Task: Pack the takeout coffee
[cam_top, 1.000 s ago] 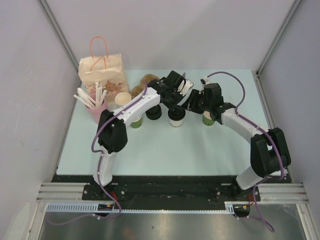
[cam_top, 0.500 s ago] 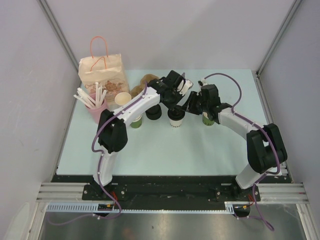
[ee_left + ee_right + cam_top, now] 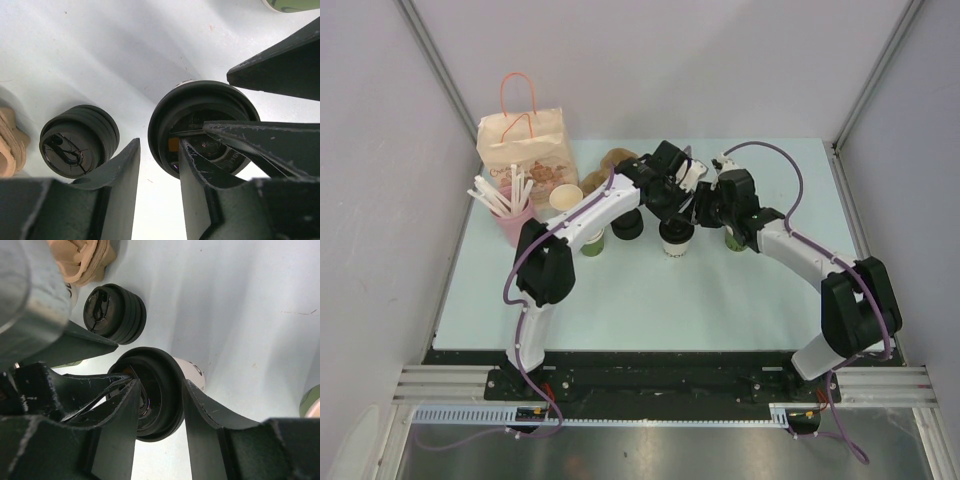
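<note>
Since a second ago: a slight turn in place by the right gripper (image 3: 161, 385), still right at the white cup (image 3: 674, 245), and a loosening of the left gripper (image 3: 157, 145) from tight shut to a bit spread.

Far off at 10 o'clock on the table (image 3: 620, 310), a paper bag (image 3: 525, 148), standing up. Just at its 6 o'clock, the pink cup of straws (image 3: 510, 222). Next, a green cup (image 3: 592, 243), top hidden under the left arm, so no telling about a lid. Then a stack of black lids (image 3: 77, 142), near the white cup at its 9 o'clock, not touching.

White cup near the middle of the table, upright, black lid (image 3: 200, 97) on top. Left gripper spread a little, one finger over the lid, the other just outside the rim on the stack's side, not squeezing. Right gripper partly spread too, astride the rim on the far side. Pinching or only touching? Cannot tell.

Last, at 3 o'clock of the white cup, another green cup (image 3: 734, 240), no lid on.

Probably light and easy to squash: thin paper sides, maybe drink inside. Lid stiffer, but likely to pop off if pulled up by the rim. Better to hold round the paper body, gently, and keep it straight up all the way to the bag.
</note>
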Controlling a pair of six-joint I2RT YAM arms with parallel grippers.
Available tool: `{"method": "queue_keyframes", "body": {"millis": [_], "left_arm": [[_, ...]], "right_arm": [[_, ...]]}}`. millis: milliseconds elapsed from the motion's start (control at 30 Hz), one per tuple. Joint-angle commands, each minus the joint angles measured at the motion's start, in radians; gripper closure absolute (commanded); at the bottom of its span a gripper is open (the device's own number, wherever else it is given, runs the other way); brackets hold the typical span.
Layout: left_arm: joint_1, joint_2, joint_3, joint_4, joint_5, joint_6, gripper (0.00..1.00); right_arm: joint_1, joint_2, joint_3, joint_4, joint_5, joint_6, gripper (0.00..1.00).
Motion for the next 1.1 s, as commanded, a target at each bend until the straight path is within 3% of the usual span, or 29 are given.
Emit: {"method": "queue_keyframes", "body": {"millis": [0,467,700,933,1067], "left_arm": [[-0.011,-0.071,0.036,-0.006,0.040,0.035,0.59],[-0.001,-0.074,-0.029,-0.002,0.095,0.010,0.64],[-0.001,-0.062,-0.055,-0.003,0.107,0.007,0.70],[0.003,-0.054,-0.096,0.003,0.121,0.007,0.78],[0.007,-0.045,-0.128,0.015,0.138,-0.001,0.80]], "right_arm": [[0.008,-0.049,0.003,0.046,0.017,-0.043,0.55],[0.038,-0.026,0.005,-0.046,0.046,-0.060,0.72],[0.038,-0.003,0.005,-0.112,0.066,-0.088,0.73],[0.006,0.014,-0.069,-0.106,0.045,-0.030,0.91],[-0.008,0.006,-0.122,-0.107,0.033,-0.005,0.97]]}}
